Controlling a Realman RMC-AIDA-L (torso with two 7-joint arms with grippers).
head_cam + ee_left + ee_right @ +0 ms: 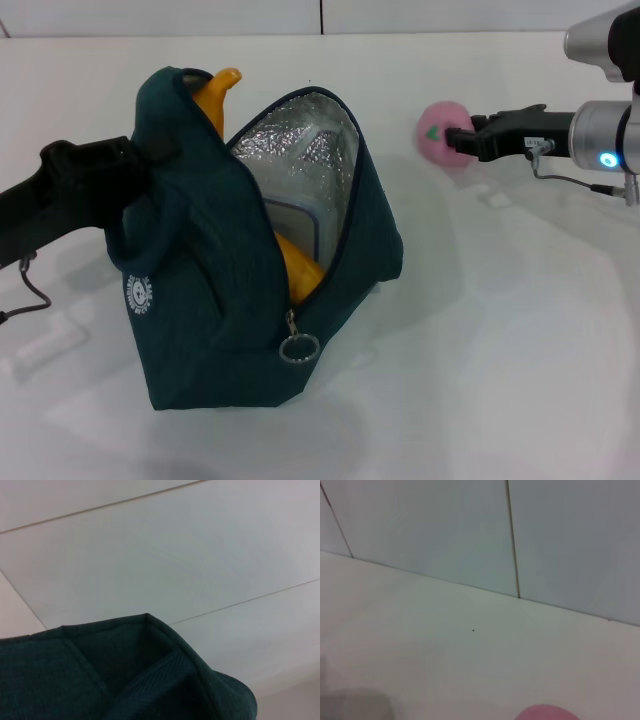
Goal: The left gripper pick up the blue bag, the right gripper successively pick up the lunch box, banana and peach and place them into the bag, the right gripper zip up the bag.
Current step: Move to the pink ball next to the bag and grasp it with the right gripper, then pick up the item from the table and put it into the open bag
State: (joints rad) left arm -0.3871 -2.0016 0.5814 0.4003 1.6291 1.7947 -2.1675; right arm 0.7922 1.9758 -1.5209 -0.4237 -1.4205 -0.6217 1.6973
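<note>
Nearest the front edge of the white table [520,380], the blue bag [210,330] stands left of centre, unzipped, its ring pull [299,348] hanging at the front; inside, the lunch box [295,225] leans against the foil lining, the banana [215,92] poking from the top; the left gripper [135,160] has hold of the bag's upper left fabric; toward the far right corner, the right gripper [458,140] has its fingers closing around the peach [438,128].
</note>
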